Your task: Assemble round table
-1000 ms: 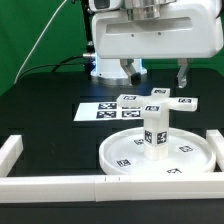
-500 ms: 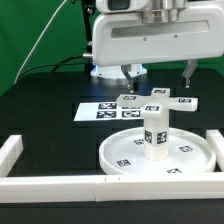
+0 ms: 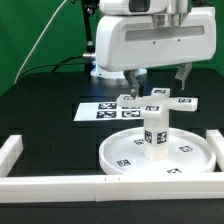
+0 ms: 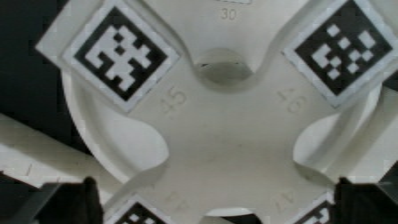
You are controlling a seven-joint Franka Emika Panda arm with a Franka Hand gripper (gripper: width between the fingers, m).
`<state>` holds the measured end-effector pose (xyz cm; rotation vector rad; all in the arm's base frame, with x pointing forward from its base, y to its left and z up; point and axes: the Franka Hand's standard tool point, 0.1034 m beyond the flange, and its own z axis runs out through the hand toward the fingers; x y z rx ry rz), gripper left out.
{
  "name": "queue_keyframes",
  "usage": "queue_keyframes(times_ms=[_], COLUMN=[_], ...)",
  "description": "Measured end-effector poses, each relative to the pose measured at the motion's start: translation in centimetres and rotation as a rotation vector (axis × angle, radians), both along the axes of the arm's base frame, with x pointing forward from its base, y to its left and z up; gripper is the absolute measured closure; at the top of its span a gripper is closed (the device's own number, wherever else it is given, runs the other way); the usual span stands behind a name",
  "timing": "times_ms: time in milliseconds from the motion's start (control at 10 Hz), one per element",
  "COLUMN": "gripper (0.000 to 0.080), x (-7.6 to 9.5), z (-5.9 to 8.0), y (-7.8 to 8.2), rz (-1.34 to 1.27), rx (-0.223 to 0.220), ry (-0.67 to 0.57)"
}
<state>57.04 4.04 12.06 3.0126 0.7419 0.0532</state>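
Note:
The large round rimmed disc (image 3: 158, 152) lies on the black table near the front, tags on its face. The short thick cylinder leg (image 3: 154, 131) stands upright at its centre. The white cross-shaped foot (image 3: 157, 103) lies flat on top of the leg, beside the marker board. My gripper (image 3: 159, 76) hangs open just above the foot, one finger to each side. In the wrist view the foot (image 4: 217, 120) fills the picture, with its solid centre and tagged arms, and my dark fingertips (image 4: 71, 203) stand wide apart at either side of it, holding nothing.
The marker board (image 3: 103, 109) lies at the exterior view's left of the foot. Long white border bars run along the front (image 3: 90, 184) and at the left (image 3: 9, 151). A cable lies on the table at the back left.
The arm has lowered, bringing the open fingers closer over the cross-shaped foot. The parts have not moved.

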Motion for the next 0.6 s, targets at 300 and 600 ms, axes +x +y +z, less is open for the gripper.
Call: queue_keyframes(times_ms=[300, 600], gripper=[0.0151, 0.0151], x=[-0.5, -0.9], z=[-1.2, -2.2], y=[0.0, -0.2], rz=[-0.001, -0.013], rx=[-0.005, -0.012], ry=[0.019, 0.019])
